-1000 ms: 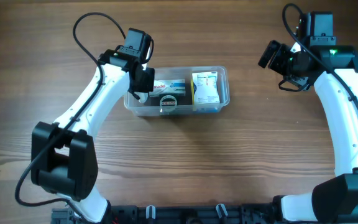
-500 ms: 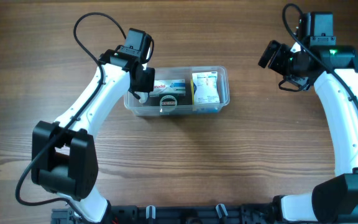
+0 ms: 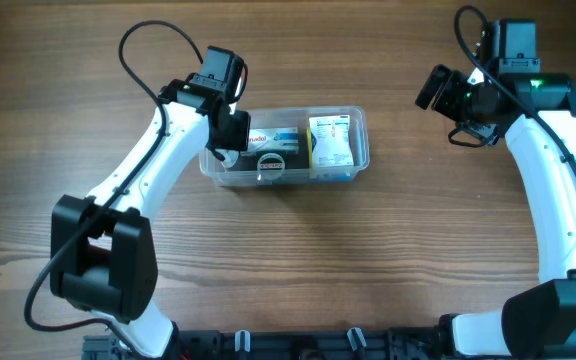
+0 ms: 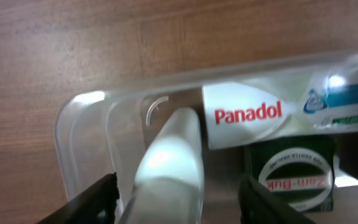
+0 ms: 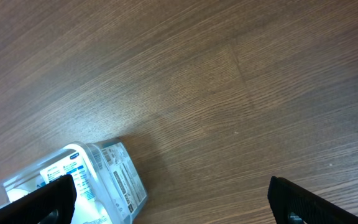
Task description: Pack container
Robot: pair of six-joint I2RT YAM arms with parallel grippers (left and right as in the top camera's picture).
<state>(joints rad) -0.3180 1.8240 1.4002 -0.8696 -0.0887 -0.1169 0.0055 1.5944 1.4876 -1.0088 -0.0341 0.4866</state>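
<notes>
The container (image 3: 364, 140), a clear plastic tub, sits on the wooden table near the middle. It holds a Panadol box (image 4: 247, 115), a green Zam-Buk tin (image 4: 294, 177), a white printed box (image 3: 330, 140) and a white tube-like item (image 4: 166, 168). My left gripper (image 3: 226, 150) hangs over the tub's left end and is open. Its fingers (image 4: 92, 199) stand on either side of the white item with a gap on each side. My right gripper (image 3: 434, 90) is open and empty, up to the right of the tub, whose end (image 5: 114, 180) shows at its lower left.
Bare wooden table (image 3: 298, 250) surrounds the tub on all sides. The arm bases stand at the near edge, left (image 3: 103, 265) and right (image 3: 558, 310).
The left gripper's jaws have spread apart over the tub's left end, letting go of the white item. Neither arm has shifted, and the tub's contents lie as before.
</notes>
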